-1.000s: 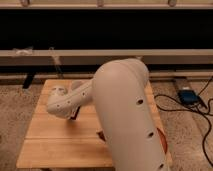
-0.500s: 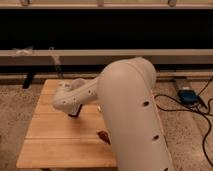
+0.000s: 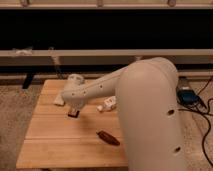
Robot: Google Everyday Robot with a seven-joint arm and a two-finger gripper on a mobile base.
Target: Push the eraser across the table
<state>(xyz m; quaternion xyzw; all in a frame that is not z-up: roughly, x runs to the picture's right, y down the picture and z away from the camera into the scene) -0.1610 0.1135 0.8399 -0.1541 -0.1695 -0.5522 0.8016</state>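
Taking the eraser [image 3: 74,113] as my landmark, nearest to me, and to its right, lies a dark red-brown oblong thing [image 3: 108,137] on the table [image 3: 55,145], well apart from it. The eraser itself sits on the left-middle planks, showing as a small dark block with a reddish face. The gripper [image 3: 74,107] hangs directly above it, raised clear of its top; I cannot tell how its fingers stand, since the wrist covers them. To push well, I judge I should keep the tool low against the eraser's side rather than its top, move slowly along the planks, and steer clear of the oblong thing. To the right of the eraser and slightly farther is a small white object [image 3: 108,104]; behind and left, a pale pad [image 3: 59,99]. I can read no brand, label or writing anywhere.
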